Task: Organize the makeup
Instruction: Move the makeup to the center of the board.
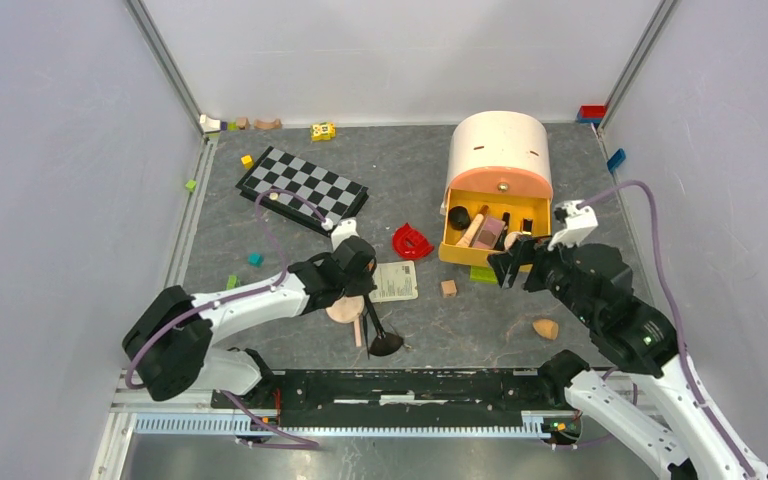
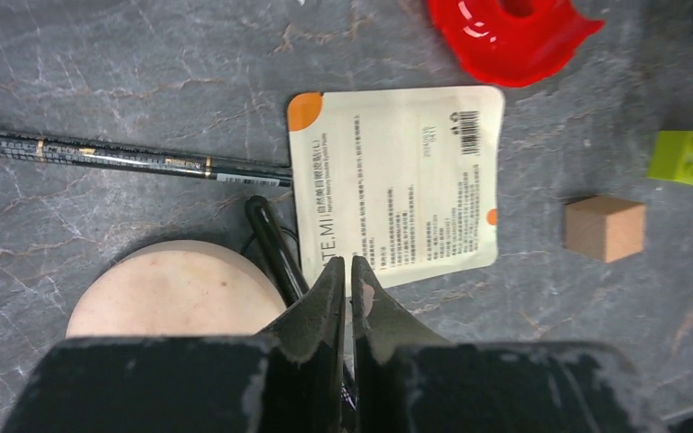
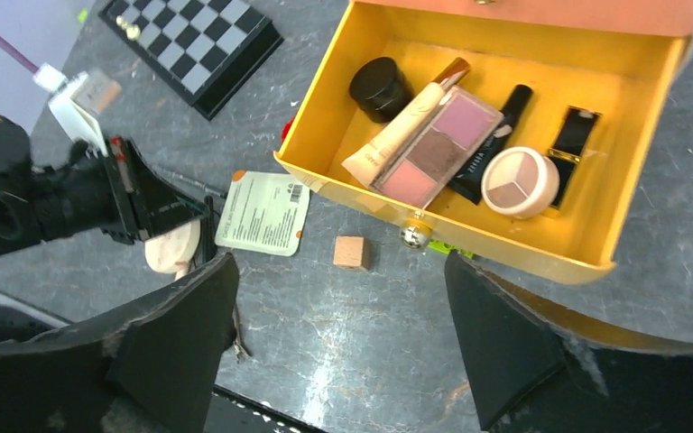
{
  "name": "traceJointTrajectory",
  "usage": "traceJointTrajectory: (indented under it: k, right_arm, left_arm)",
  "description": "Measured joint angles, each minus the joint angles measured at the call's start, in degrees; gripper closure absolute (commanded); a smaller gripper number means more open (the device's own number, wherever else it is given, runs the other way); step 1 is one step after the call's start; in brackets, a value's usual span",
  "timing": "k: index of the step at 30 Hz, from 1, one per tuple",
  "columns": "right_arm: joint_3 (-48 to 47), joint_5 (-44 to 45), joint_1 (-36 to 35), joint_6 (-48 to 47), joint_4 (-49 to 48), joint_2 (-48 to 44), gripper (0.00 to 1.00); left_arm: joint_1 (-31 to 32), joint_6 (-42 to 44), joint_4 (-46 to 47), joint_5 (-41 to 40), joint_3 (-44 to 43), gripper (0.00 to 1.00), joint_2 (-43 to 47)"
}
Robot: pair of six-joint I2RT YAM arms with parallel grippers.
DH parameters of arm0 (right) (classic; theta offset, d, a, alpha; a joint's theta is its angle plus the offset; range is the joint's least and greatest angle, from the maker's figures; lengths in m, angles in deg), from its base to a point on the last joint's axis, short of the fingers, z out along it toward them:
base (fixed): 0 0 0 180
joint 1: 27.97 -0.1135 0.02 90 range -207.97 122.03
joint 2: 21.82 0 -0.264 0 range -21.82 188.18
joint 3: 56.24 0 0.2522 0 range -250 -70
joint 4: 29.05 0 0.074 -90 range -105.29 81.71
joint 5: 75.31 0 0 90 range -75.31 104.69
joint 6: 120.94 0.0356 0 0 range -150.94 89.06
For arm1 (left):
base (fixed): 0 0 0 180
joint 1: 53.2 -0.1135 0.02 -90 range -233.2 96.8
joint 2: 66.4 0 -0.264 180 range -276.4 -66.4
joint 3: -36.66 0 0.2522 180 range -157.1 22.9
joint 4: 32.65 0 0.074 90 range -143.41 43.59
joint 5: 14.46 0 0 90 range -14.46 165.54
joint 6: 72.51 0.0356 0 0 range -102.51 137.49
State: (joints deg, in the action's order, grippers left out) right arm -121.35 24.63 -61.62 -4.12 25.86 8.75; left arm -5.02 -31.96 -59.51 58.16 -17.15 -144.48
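Observation:
My left gripper (image 1: 358, 272) (image 2: 350, 267) is shut with nothing seen between its jaws. It hangs low over the near edge of a white printed sachet (image 2: 397, 180), with a round peach paddle with a handle and a black brush handle (image 2: 271, 236) just to its left. A black-gold pencil (image 2: 99, 153) lies beyond them. Brushes (image 1: 378, 335) lie near the paddle (image 1: 343, 311). My right gripper (image 1: 510, 262) (image 3: 338, 289) is open and empty in front of the yellow drawer (image 3: 469, 245). The drawer holds a pink palette (image 3: 438, 144), a cream tube (image 3: 401, 131), a black jar (image 3: 379, 88), a round compact (image 3: 519, 180) and a black-gold tube (image 3: 573, 135). An orange sponge (image 1: 545, 328) lies at the near right.
A red curved plastic piece (image 1: 412, 241) (image 2: 514, 32), a wooden block (image 1: 448, 288) (image 3: 351, 252) and a green block (image 2: 690, 160) lie between the arms. The peach cabinet (image 1: 500, 150) stands behind the drawer. A chessboard (image 1: 302, 186) lies at the back left, with small toys along the back wall.

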Motion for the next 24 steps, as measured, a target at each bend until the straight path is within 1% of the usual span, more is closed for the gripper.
traceJointTrajectory:
  k: [4, 7, 11, 15, 20, 24]
  right_arm:
    - [1.81, -4.44, 0.0, -2.8, -3.43, 3.37, 0.25]
    - [3.23, -8.0, 0.0, -3.85, -5.46, 5.92, 0.31]
    - [5.25, -11.91, -0.04, -4.17, -8.59, 8.5, 0.35]
    - [6.84, -13.92, -0.92, -4.11, -10.71, 11.23, 0.36]
    - [7.04, -13.86, -3.74, -4.13, -12.31, 14.34, 0.38]
    - [6.45, -12.37, -7.43, -4.28, -13.73, 18.67, 0.44]
  left_arm:
    - [0.0, 0.42, 0.48, 0.02, 0.15, 0.88, 2.25]
    - [-0.02, 0.61, 0.87, 0.0, 1.07, 0.88, 2.29]
    - [-0.39, 1.18, 0.85, 0.02, 1.79, 0.91, 2.14]
    - [-1.42, 2.12, 1.73, 0.9, 1.79, 0.92, 0.9]
    - [-2.56, 3.08, 3.02, 1.95, 1.75, 0.94, -1.18]
    - [-4.31, 3.8, 3.78, 3.65, 1.29, 0.95, -2.36]
